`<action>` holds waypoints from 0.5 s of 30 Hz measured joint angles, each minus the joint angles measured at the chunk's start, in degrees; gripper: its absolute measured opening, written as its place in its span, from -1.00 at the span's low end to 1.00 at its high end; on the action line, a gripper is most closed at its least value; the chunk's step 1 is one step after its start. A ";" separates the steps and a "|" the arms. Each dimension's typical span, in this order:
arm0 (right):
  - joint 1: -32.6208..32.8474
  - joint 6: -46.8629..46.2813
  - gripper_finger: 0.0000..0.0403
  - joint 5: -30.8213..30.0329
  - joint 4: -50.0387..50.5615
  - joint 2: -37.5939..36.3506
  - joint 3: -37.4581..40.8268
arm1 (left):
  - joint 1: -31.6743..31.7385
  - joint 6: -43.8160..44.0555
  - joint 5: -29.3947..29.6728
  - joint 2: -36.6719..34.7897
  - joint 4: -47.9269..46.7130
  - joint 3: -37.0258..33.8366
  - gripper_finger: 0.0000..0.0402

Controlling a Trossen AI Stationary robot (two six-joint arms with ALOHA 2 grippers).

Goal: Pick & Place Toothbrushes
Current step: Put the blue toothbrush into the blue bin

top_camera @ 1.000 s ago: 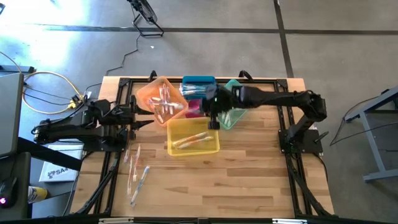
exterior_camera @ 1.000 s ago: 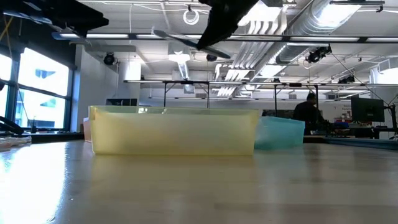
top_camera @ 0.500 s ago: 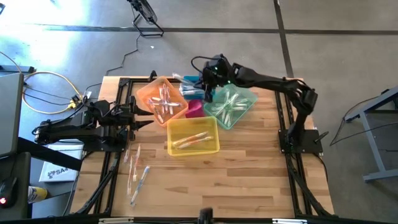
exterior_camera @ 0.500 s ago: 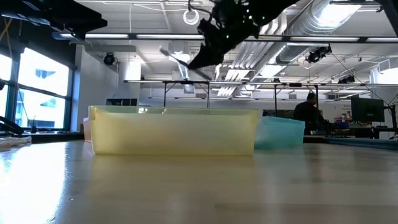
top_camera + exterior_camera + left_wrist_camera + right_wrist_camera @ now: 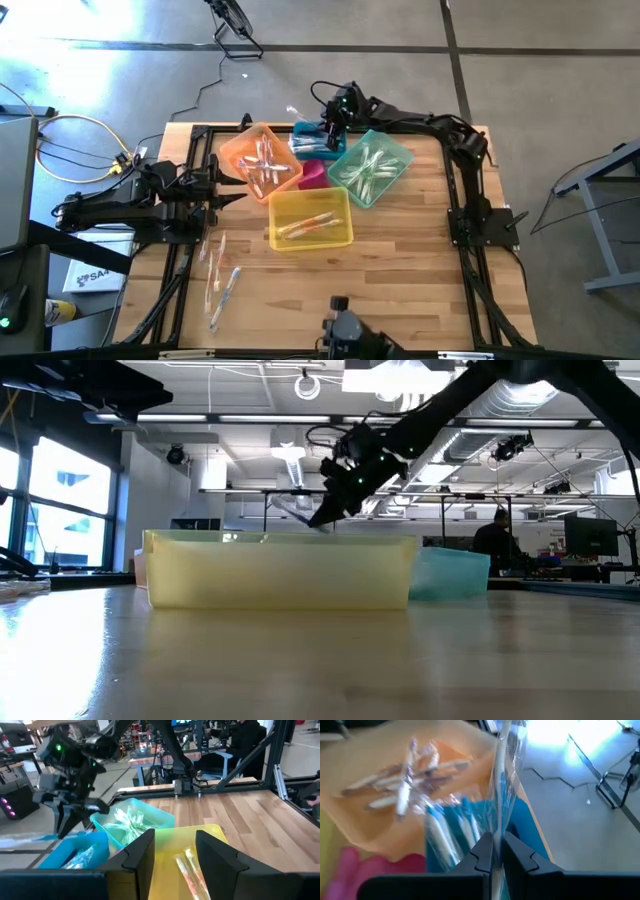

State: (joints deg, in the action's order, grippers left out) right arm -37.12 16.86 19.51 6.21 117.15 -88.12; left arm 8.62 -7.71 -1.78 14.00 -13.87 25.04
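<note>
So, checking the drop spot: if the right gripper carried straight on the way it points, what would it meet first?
Probably the blue bin just below the right gripper, which holds a wrapped toothbrush; depth is unclear.

In the low view the yellow bin (image 5: 280,570) hides its own contents and most of the orange bin (image 5: 139,568) and teal bin (image 5: 450,574) behind it. From above, the right gripper (image 5: 330,128) covers part of the blue bin (image 5: 310,140) at the table's far edge, and the pink bin (image 5: 313,174) is mostly in plain view among its neighbours. In the right wrist view the wrapped toothbrush (image 5: 501,795) runs out past the frame, its bristles showing near the top.
</note>
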 joint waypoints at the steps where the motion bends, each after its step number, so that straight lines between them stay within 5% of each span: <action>1: -0.43 0.02 -0.93 0.04 -0.05 0.60 0.00 | 0.00 -0.35 0.01 0.00 -0.02 0.00 -0.31; 15: -1.93 0.99 -0.93 -4.42 1.62 3.18 0.02 | 0.00 -1.53 1.33 0.00 0.00 0.00 -0.31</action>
State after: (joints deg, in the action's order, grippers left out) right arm -39.05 17.85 15.08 7.83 120.33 -88.09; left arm 8.62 -9.23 -0.45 14.00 -13.87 25.04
